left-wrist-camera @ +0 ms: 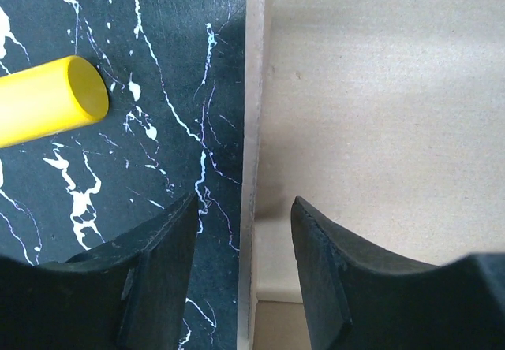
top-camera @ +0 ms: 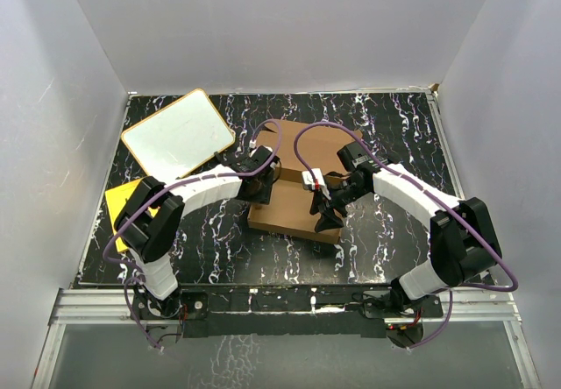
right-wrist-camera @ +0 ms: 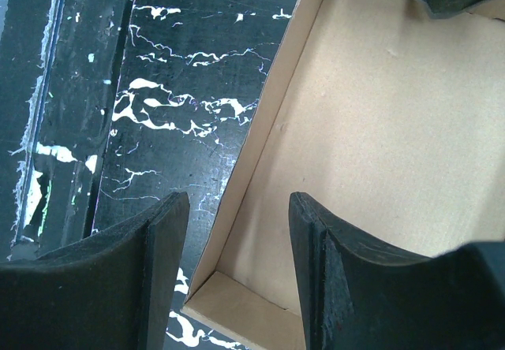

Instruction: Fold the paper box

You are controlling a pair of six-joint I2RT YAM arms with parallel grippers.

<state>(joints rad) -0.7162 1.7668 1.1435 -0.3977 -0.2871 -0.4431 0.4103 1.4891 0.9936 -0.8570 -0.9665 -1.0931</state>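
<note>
The paper box point(top-camera: 289, 215) sits near the centre of the black marbled worktop point(top-camera: 394, 135). It is a shallow brown tray with its lid panel lying toward 12 o'clock. The left gripper point(top-camera: 259, 165) is at the box's 10 o'clock side. Its jaws stand apart astride a side wall and grip nothing. The right gripper point(top-camera: 324, 212) is at the 4 o'clock side, jaws likewise parted over a wall, not clamped on it. From the box, a white board point(top-camera: 180, 133) lies at 10 o'clock and a yellow sheet point(top-camera: 121, 203) at 9 o'clock.
</note>
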